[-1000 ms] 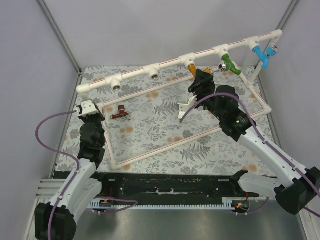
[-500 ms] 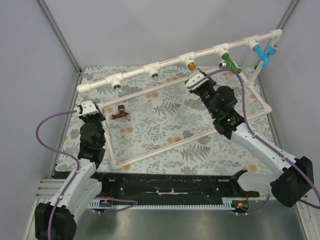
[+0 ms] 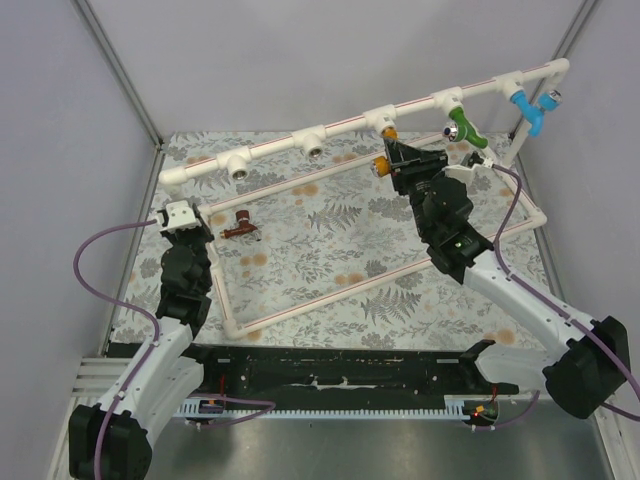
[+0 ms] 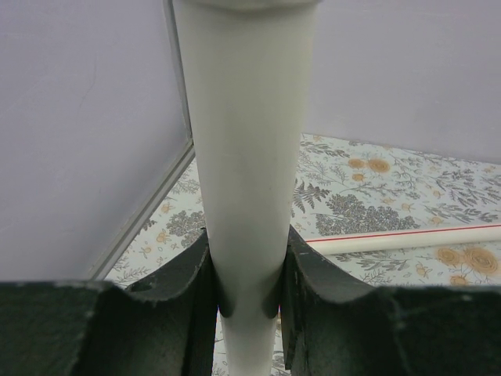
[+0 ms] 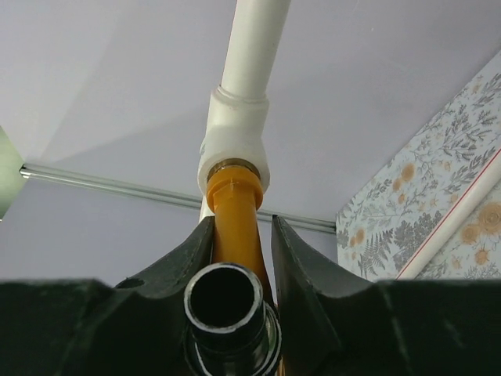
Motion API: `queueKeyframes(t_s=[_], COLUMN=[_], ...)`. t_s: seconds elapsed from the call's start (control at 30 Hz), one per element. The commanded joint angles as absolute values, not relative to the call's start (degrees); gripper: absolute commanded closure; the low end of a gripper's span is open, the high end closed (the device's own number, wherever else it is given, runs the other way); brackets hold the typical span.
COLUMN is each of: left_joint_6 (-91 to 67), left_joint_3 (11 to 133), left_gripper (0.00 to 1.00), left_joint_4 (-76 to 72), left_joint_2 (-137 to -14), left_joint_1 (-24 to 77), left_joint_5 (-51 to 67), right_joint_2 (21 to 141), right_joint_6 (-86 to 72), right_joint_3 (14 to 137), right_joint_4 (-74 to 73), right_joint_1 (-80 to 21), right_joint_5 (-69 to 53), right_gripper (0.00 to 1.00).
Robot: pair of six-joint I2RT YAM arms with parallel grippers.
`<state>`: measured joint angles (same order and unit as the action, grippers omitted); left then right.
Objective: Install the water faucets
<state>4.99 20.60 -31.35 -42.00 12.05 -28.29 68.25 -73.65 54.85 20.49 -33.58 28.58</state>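
The orange-yellow faucet is clamped between the fingers of the right gripper. Its far end is set into the white tee fitting, at twelve o'clock from the gripper. The left gripper is closed on a white pipe. The dark reddish-brown faucet is laid on the mat, at three o'clock from the left gripper and apart from it.
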Motion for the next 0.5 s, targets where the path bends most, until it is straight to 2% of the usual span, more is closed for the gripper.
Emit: queueKeyframes(t_s=[0.0,0.17,0.33,0.47], left_joint_6=[4.7,4.6,4.5,4.3], left_joint_3=[22.3,22.3,22.3,22.4], left_gripper=[0.98,0.98,0.98,0.98], left_joint_4=[-33.7,-33.6,-33.5,-33.5], left_joint_2=[-41.7,-41.7,-41.6,-41.5], left_joint_1=[12.5,12.5,12.6,12.6], left_joint_5=[-27.2,-27.2,-27.0,-26.8], right_joint_2=[65.1,59.9,53.0,49.0], right_joint_6=[-72.1,-45.7,-13.3,20.0], right_joint_3=[54.2,51.6,52.3,55.9], right_joint_4=[24.1,29.8,24.6,10.5], right_joint_1=[-30.6,-30.6,-30.5,-30.6], right_joint_5=[37.8,29.9,17.3,0.2], right_gripper=[0.55,0.3,0.21,0.21])
